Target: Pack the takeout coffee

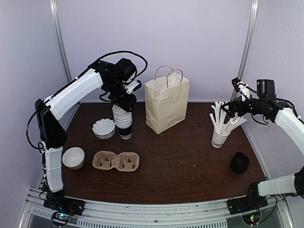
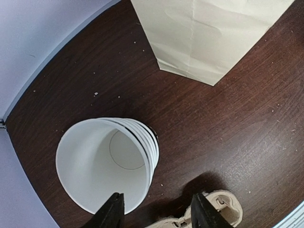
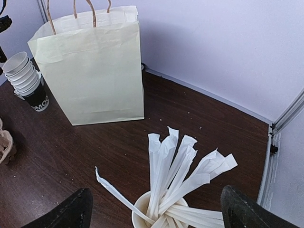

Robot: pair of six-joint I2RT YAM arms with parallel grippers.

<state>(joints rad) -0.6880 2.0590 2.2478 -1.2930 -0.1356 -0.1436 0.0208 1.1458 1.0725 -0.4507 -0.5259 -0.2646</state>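
Note:
A stack of black cup lids stands alone at the right front of the table. My right gripper (image 1: 229,110) hangs open behind it, above a white cup of wrapped white sticks (image 1: 220,137). In the right wrist view the gripper (image 3: 156,213) has its fingers spread wide either side of that cup (image 3: 156,211), touching nothing. My left gripper (image 1: 124,103) hovers open over a stack of unlidded cups (image 1: 123,122). In the left wrist view one fingertip (image 2: 113,211) sits over the top cup's near rim (image 2: 102,166).
A cream paper bag (image 1: 166,104) with handles stands open at the back centre, also in both wrist views (image 2: 213,33) (image 3: 90,66). A cardboard cup carrier (image 1: 116,161) lies front left, with a fluted white dish (image 1: 103,128) and a white bowl (image 1: 73,157) nearby.

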